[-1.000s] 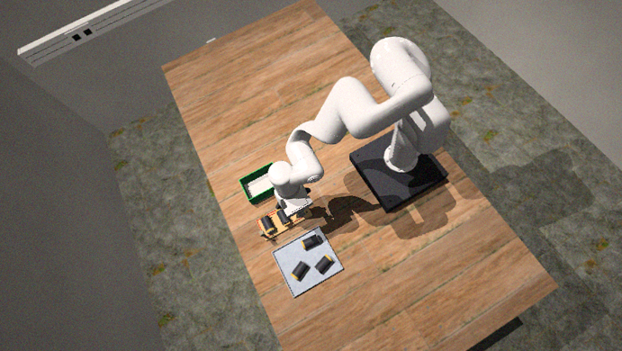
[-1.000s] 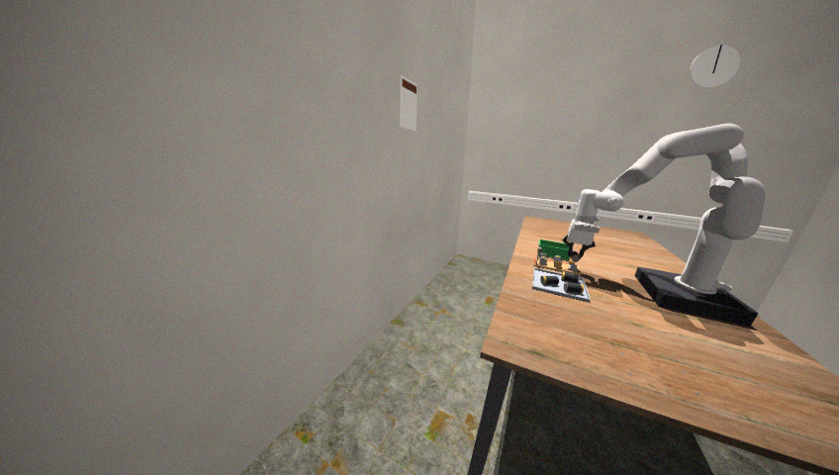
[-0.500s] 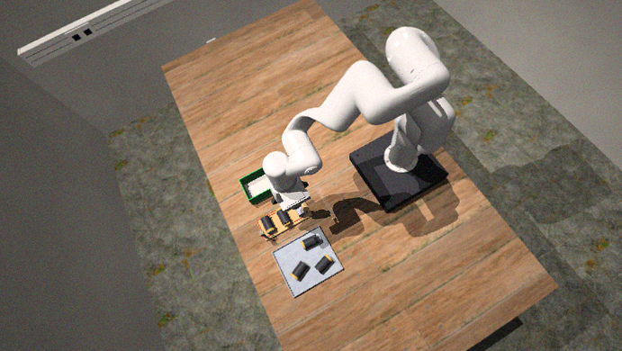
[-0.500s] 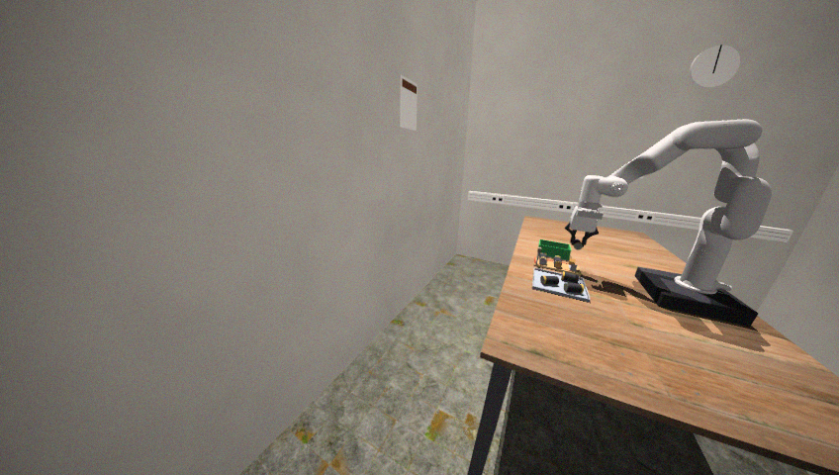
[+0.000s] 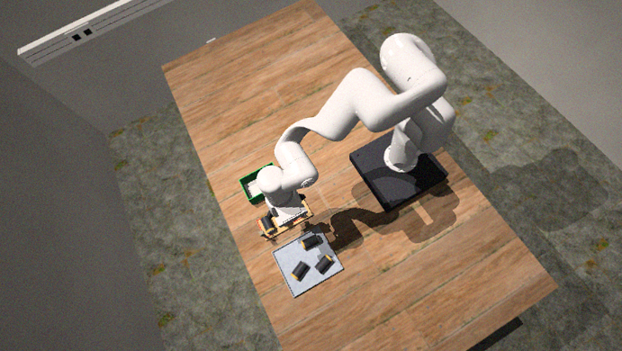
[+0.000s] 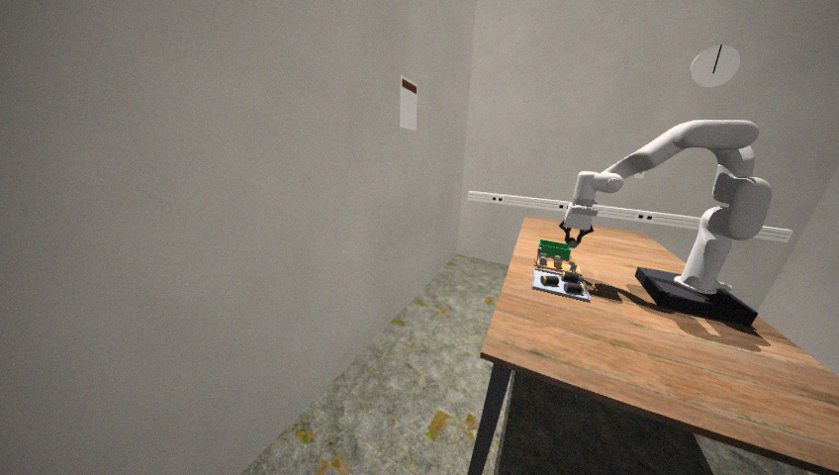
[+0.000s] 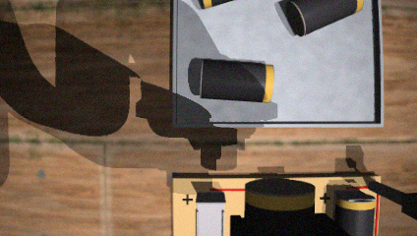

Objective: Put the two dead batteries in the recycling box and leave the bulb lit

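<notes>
Claw pinching a black battery, green box to one side

Your claw (image 5: 290, 214) (image 6: 572, 239) (image 7: 279, 211) grips a smooth black cylindrical battery with a gold band (image 6: 572, 242) (image 7: 279, 187), held above the tan, flat holder board (image 5: 286, 229) (image 6: 562, 268) (image 7: 184, 226). Its long axis seems to run roughly from tray to box, gold end facing the pale grey, shallow square tray (image 5: 312, 283) (image 6: 544, 287) (image 7: 320, 84); you can't judge its tilt. The green, open rectangular recycling box (image 5: 245, 191) (image 6: 554, 250) lies beyond the board, opposite the tray. If this battery is dead, you'd likely carry it that way, clearing the rigid rim; I can't make out the bulb
</notes>
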